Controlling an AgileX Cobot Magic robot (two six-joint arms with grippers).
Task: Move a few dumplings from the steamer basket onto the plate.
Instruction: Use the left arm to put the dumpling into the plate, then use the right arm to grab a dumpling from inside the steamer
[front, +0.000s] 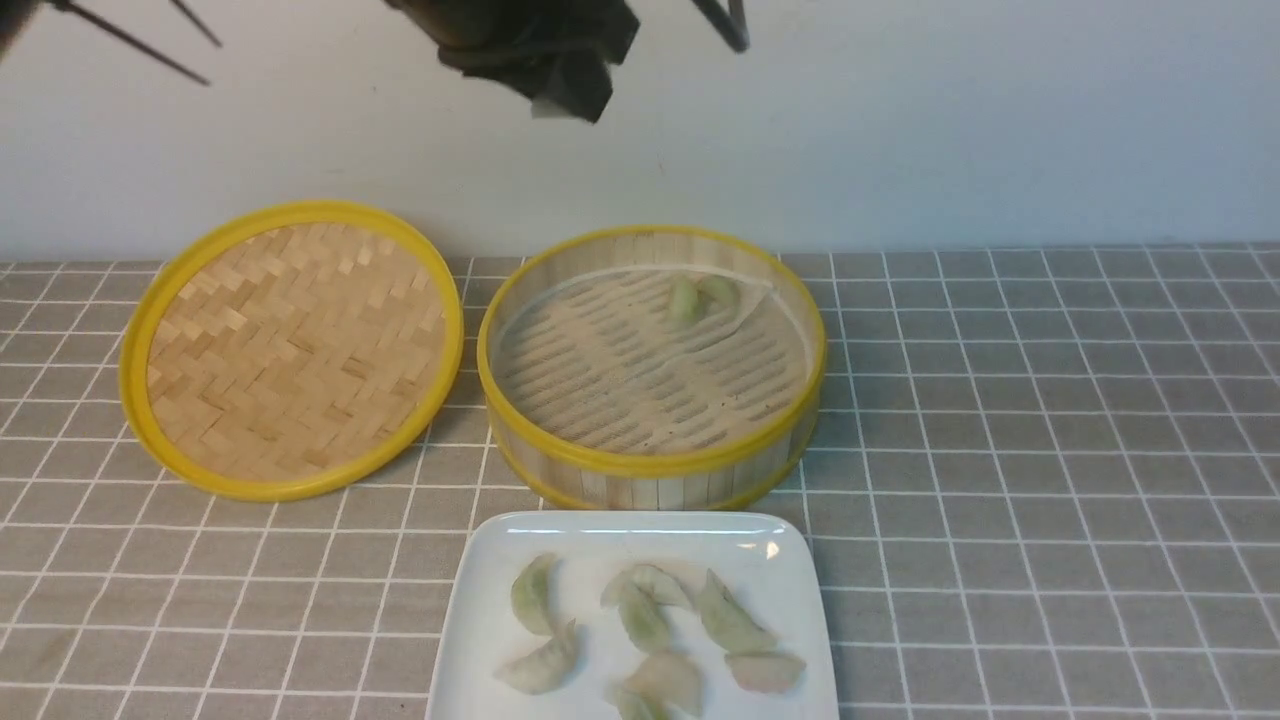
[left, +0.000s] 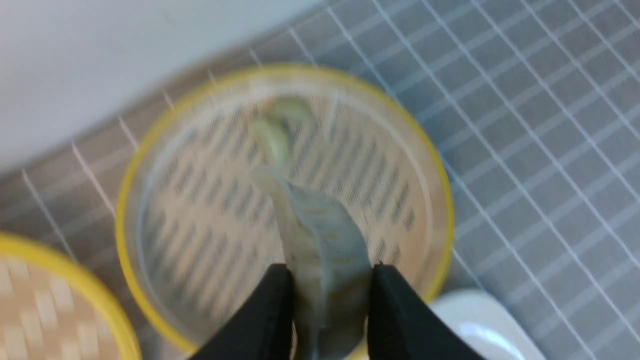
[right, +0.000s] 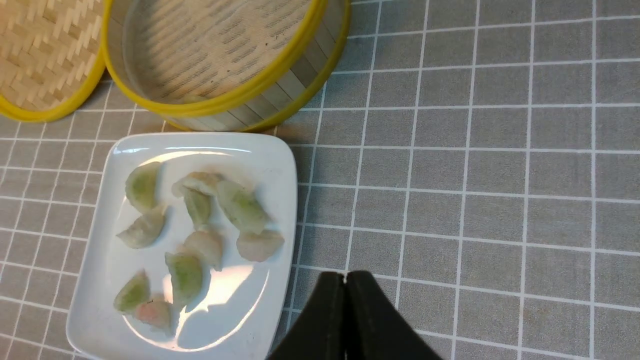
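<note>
One grey grid tablecloth (front: 1050, 450) under everything. On it, the woven lid (front: 290, 350) sits at the left, its rim right against the steamer basket (front: 650, 465) at centre. The white plate (front: 480, 620) is just in front of the basket, nearest the robot. Left gripper (left: 330, 270) hangs over the basket, fingers clamped on one dumpling (left: 320, 230). The picture is blurred, but the dumpling's long axis runs out along the fingers and its free end points at the basket's far side. Right gripper (right: 345, 275) is fully closed, holds nothing, and hovers over bare cloth just right of the plate. Two dumplings in the basket sit by the far wall, touching. One (front: 685, 300) has its long axis roughly front-to-back; the other (front: 720, 290) is angled off to the right. Roughly ten dumplings (right: 242, 205) lie on the plate, several touching, crescents pointing every which way with no common axis.
</note>
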